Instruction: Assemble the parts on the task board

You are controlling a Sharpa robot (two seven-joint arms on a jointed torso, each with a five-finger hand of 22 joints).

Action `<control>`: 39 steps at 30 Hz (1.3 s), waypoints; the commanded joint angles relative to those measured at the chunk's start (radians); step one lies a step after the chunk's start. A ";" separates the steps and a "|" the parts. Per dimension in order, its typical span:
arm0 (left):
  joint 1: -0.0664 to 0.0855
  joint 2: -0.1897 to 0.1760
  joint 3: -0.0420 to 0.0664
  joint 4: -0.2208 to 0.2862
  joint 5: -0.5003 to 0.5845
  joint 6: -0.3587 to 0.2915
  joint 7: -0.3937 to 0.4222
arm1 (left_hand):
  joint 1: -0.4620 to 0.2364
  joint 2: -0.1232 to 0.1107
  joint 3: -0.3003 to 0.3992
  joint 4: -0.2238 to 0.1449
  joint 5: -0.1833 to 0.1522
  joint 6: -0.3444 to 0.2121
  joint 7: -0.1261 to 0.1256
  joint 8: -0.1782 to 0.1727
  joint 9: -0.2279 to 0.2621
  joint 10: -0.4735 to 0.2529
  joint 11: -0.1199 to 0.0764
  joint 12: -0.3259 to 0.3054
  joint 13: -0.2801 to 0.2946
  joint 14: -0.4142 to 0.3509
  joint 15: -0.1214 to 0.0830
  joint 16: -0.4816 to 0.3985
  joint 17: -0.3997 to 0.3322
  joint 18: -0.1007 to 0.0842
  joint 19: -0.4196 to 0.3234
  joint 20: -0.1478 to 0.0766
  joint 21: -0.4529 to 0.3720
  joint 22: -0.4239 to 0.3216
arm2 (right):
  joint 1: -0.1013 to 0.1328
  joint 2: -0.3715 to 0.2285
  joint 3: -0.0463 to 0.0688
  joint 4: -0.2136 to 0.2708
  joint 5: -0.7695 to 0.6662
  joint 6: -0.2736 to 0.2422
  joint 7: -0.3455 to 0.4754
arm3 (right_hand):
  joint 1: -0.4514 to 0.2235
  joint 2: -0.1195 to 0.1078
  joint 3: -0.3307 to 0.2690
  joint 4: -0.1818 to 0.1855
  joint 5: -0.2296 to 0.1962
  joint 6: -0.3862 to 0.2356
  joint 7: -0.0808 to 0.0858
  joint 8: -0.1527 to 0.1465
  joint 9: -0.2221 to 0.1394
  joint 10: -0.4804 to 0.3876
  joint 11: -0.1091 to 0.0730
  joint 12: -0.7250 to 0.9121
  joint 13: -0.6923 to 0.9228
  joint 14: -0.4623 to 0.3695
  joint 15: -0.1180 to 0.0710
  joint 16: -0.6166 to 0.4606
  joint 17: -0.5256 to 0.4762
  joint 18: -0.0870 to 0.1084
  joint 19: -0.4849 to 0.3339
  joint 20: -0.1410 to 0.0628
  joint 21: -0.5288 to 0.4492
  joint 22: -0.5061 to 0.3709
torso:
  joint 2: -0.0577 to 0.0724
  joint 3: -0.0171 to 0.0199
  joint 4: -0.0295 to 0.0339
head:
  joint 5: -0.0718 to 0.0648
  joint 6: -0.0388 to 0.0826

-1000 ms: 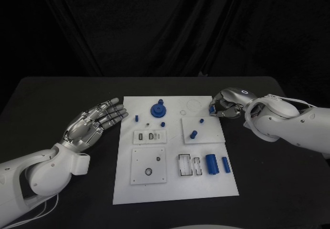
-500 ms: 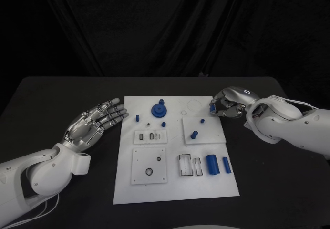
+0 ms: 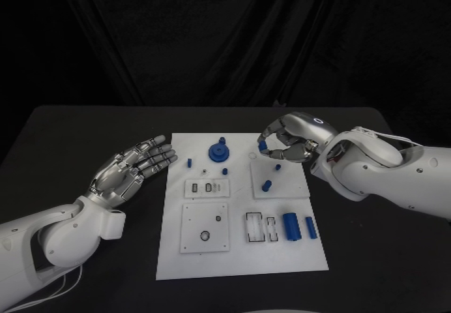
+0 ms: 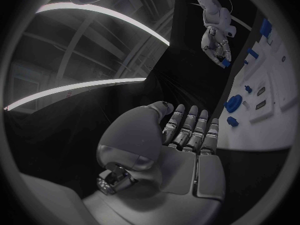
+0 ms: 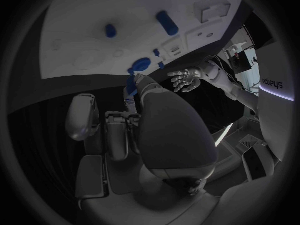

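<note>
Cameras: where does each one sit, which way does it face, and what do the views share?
Head view: on the robot's head, looking down at the table and board. It shows both arms, the left hand and the right hand.
Left wrist view: behind the left hand, looking past its fingers to the board. It also shows the right hand holding a part.
Right wrist view: behind the right hand, looking at the board. It also shows the left hand.
Shared: all three views show the board, and each wrist view shows the other hand.

You've got the white task board (image 3: 240, 254) flat on the tabletop, blue parts scattered across it: a round gear piece (image 3: 219, 152) standing near the far edge, two cylinders (image 3: 291, 225) lying side by side at your right.
</note>
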 commanded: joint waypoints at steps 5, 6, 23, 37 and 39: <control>-0.002 0.002 0.001 0.000 -0.002 0.013 0.024 | -0.012 0.000 0.009 0.001 -0.005 -0.001 0.043 0.004 0.001 0.007 0.000 0.004 0.001 -0.004 0.001 0.003 0.000 -0.019 -0.006 0.003 -0.004 -0.001 | -0.004 0.080 0.000 0.006 -0.057 0.054 -0.011 | 0.002 0.002 0.000 -0.007 -0.016 0.026 -0.020 0.015 0.039 0.102 0.005 0.003 0.263 0.098 0.002 0.003 0.250 0.015 0.005 0.001 -0.007 0.104 | 0.000 0.0002 -0.0004 | 0.013 -0.007; -0.002 0.002 0.001 -0.001 -0.002 0.013 0.024 | -0.012 0.000 0.009 0.001 -0.005 -0.001 0.043 0.004 0.001 0.007 0.000 0.004 0.001 -0.004 0.001 0.003 0.000 -0.019 -0.006 0.003 -0.004 -0.001 | -0.007 0.096 0.000 0.003 -0.070 0.066 -0.016 | 0.001 0.002 -0.001 -0.008 -0.021 0.025 -0.019 0.015 0.041 0.102 0.005 0.003 0.263 0.098 0.002 0.002 0.249 0.015 0.003 0.001 -0.011 0.102 | 0.000 0.0002 0.0011 | 0.013 -0.007; -0.003 0.009 0.001 -0.006 -0.002 0.019 0.019 | -0.014 0.001 0.012 0.002 -0.004 0.001 0.044 0.005 0.002 0.008 0.000 0.005 0.001 -0.004 0.001 0.004 0.000 -0.019 -0.007 0.003 -0.005 -0.002 | -0.069 0.245 0.001 -0.064 -0.200 0.182 -0.106 | -0.008 -0.004 -0.006 -0.009 -0.025 0.019 -0.018 0.011 0.045 0.102 0.006 0.003 0.263 0.096 0.003 -0.003 0.244 0.020 -0.005 0.001 -0.032 0.095 | 0.002 0.0018 0.0013 | 0.028 -0.014; -0.004 0.015 0.001 -0.009 -0.002 0.026 0.013 | -0.015 0.002 0.014 0.003 -0.004 0.001 0.044 0.006 0.002 0.010 0.000 0.006 0.001 -0.004 0.001 0.003 0.000 -0.019 -0.008 0.003 -0.005 -0.002 | -0.085 0.264 0.001 -0.081 -0.203 0.196 -0.117 | -0.011 -0.005 -0.007 -0.011 -0.023 0.017 -0.017 0.010 0.046 0.102 0.006 0.003 0.263 0.095 0.003 -0.007 0.241 0.022 -0.010 0.002 -0.042 0.091 | 0.002 0.0010 0.0021 | 0.027 -0.021; -0.004 0.016 0.001 -0.009 -0.002 0.026 0.012 | -0.015 0.002 0.014 0.003 -0.004 0.001 0.044 0.006 0.002 0.010 0.000 0.006 0.001 -0.004 0.001 0.003 0.000 -0.019 -0.008 0.003 -0.005 -0.002 | -0.085 0.265 0.001 -0.081 -0.203 0.198 -0.118 | -0.011 -0.005 -0.007 -0.012 -0.023 0.016 -0.017 0.010 0.047 0.102 0.007 0.003 0.263 0.094 0.004 -0.008 0.240 0.023 -0.011 0.002 -0.045 0.090 | 0.001 0.0013 0.0021 | 0.027 -0.022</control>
